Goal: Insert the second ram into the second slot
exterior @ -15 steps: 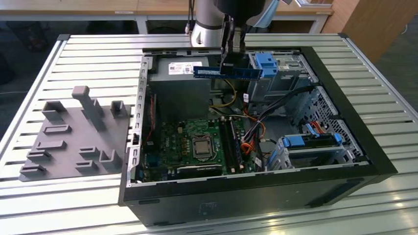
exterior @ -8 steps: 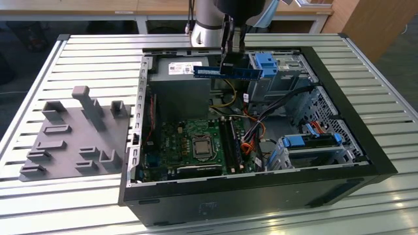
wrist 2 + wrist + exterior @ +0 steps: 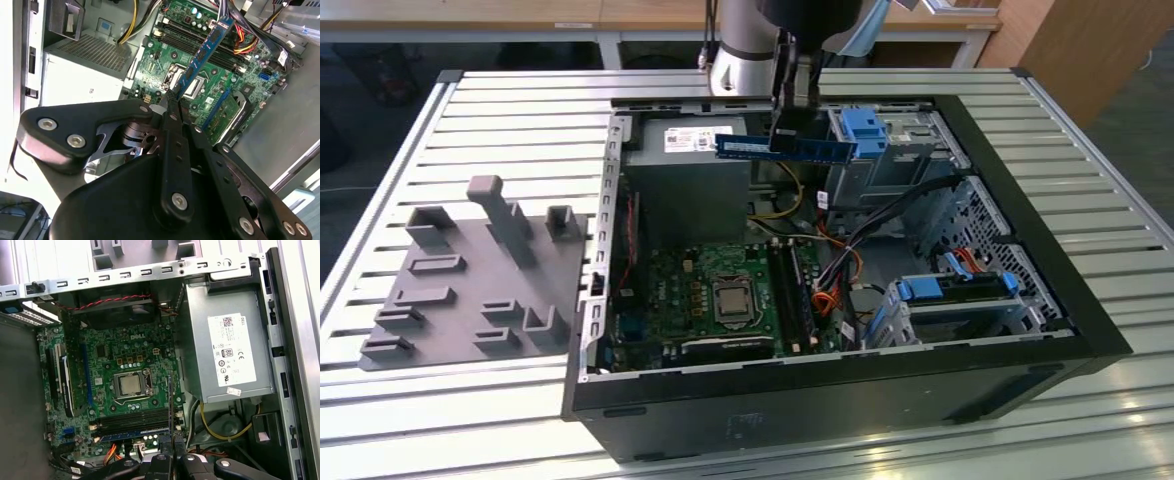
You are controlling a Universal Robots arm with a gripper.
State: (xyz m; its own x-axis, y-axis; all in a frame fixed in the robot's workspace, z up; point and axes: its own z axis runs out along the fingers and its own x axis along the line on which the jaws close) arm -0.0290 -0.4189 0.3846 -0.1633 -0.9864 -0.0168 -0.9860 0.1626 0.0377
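My gripper [image 3: 790, 128] hangs above the back of the open computer case [image 3: 1014, 330], shut on the second ram [image 3: 787, 148]. It is a thin blue stick, held level and well above the motherboard [image 3: 707, 290]. In the second wrist view the ram [image 3: 205, 55] sticks out from between my fingertips [image 3: 167, 107] over the board. In the first wrist view it shows edge-on [image 3: 171, 400] above the gripper [image 3: 172, 452]. The black memory slots [image 3: 135, 419] lie beside the processor socket [image 3: 131, 384]. A blue strip [image 3: 132, 433] runs along one of them. In the exterior view the slots [image 3: 790, 285] are below and in front of the ram.
A grey power supply [image 3: 687, 170] fills the case's back corner to the left of the gripper in the exterior view. Drive bays with blue latches [image 3: 867, 125] and loose cables [image 3: 843, 262] take up the exterior view's right. A grey fixture plate with posts [image 3: 467, 270] lies on the slatted table [image 3: 520, 110].
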